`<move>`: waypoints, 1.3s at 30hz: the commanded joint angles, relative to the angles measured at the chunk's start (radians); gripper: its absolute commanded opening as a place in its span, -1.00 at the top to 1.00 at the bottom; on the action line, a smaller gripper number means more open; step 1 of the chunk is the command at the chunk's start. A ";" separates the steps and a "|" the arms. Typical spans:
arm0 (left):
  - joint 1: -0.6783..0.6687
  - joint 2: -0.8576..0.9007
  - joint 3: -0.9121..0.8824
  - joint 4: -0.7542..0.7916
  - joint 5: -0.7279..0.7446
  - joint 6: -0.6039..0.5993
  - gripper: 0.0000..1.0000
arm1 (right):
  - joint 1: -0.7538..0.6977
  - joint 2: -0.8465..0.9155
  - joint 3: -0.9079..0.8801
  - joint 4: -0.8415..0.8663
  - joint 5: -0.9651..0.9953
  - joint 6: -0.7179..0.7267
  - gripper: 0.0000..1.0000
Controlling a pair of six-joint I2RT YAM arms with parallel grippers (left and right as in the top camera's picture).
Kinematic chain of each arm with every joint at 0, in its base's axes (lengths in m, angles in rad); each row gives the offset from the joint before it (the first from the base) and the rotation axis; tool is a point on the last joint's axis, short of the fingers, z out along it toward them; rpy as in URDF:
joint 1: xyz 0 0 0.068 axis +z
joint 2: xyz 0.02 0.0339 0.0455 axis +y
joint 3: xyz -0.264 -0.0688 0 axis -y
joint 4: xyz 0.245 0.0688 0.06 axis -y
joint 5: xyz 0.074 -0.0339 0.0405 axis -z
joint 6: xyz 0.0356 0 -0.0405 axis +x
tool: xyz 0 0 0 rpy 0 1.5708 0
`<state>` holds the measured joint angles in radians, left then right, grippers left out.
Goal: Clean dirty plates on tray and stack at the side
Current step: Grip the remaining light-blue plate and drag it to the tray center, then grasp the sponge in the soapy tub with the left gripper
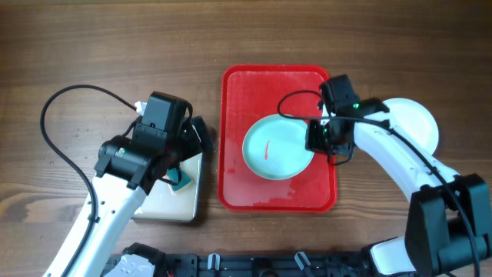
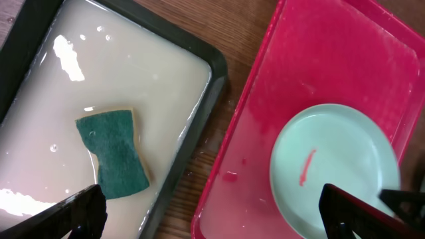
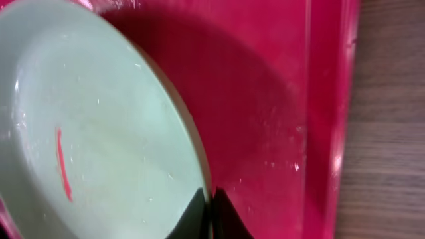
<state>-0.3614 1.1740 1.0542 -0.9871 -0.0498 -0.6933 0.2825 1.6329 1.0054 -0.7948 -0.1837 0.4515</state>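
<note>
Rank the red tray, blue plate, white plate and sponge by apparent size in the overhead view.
1. the red tray
2. the pale blue plate and the white plate: they look alike, and the white one is partly covered, so unranked
3. the sponge, only a sliver showing

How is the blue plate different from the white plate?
The blue plate is pale blue, and the white plate is white. The blue plate lies in the red tray, while the white plate sits on the wooden table, outside the tray. The blue plate has a red smear on it. The part of the white plate that shows looks clean. Both are round.
</note>
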 commanded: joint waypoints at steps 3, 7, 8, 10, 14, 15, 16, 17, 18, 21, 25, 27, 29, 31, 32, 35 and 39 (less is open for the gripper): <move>0.006 -0.003 0.014 0.003 0.008 0.002 -1.00 | -0.003 -0.012 -0.041 0.048 0.017 -0.060 0.51; 0.006 -0.003 0.014 0.003 0.008 0.002 -1.00 | -0.003 -0.169 -0.020 -0.011 0.006 -0.182 0.26; 0.006 -0.003 0.014 0.003 0.008 0.002 -1.00 | -0.003 -0.211 -0.014 -0.023 0.002 -0.199 0.22; 0.006 -0.003 0.014 0.003 0.001 0.002 -1.00 | -0.003 -0.320 -0.010 -0.037 -0.001 -0.215 0.17; 0.006 -0.002 0.014 0.029 0.023 0.002 -1.00 | -0.003 -0.480 -0.010 -0.045 -0.001 -0.215 0.07; 0.006 -0.003 0.014 0.029 0.023 0.002 -1.00 | -0.003 -0.496 -0.010 -0.057 -0.001 -0.215 0.07; 0.006 -0.003 0.014 0.022 0.023 0.007 -1.00 | -0.003 -0.498 -0.010 -0.067 0.000 -0.215 0.06; 0.006 -0.002 0.014 0.010 0.000 0.010 -1.00 | -0.003 -0.496 -0.011 -0.071 0.000 -0.215 0.04; 0.006 0.004 0.010 -0.016 -0.063 -0.031 -1.00 | -0.003 -0.491 -0.012 -0.074 0.000 -0.215 0.01; 0.006 0.052 -0.019 -0.146 -0.232 -0.281 -1.00 | -0.003 -0.471 -0.013 -0.074 0.000 -0.206 0.01; 0.017 0.165 -0.147 -0.107 -0.230 -0.406 -0.80 | -0.003 -0.439 -0.013 -0.077 0.000 -0.205 0.01; 0.032 0.217 -0.192 -0.032 -0.179 -0.396 -0.90 | -0.003 -0.427 -0.013 -0.079 -0.001 -0.204 0.01; 0.050 0.279 -0.227 0.061 -0.095 -0.313 -0.71 | -0.003 -0.417 -0.013 -0.078 0.000 -0.205 0.01; 0.075 0.332 -0.243 0.111 -0.047 -0.273 -0.22 | -0.003 -0.413 -0.013 -0.082 0.000 -0.204 0.00; 0.096 0.362 -0.245 0.138 -0.048 -0.244 0.14 | -0.003 -0.413 -0.013 -0.084 -0.001 -0.204 0.00; 0.138 0.384 -0.245 0.189 -0.025 -0.166 0.92 | -0.003 -0.413 -0.013 -0.084 -0.001 -0.205 0.00; 0.174 0.363 -0.197 0.169 0.072 0.016 0.78 | -0.003 -0.413 -0.013 -0.085 0.000 -0.205 0.01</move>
<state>-0.2195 1.5513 0.8135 -0.8059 -0.0769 -0.8551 0.2825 1.2148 0.9825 -0.8783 -0.1791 0.2558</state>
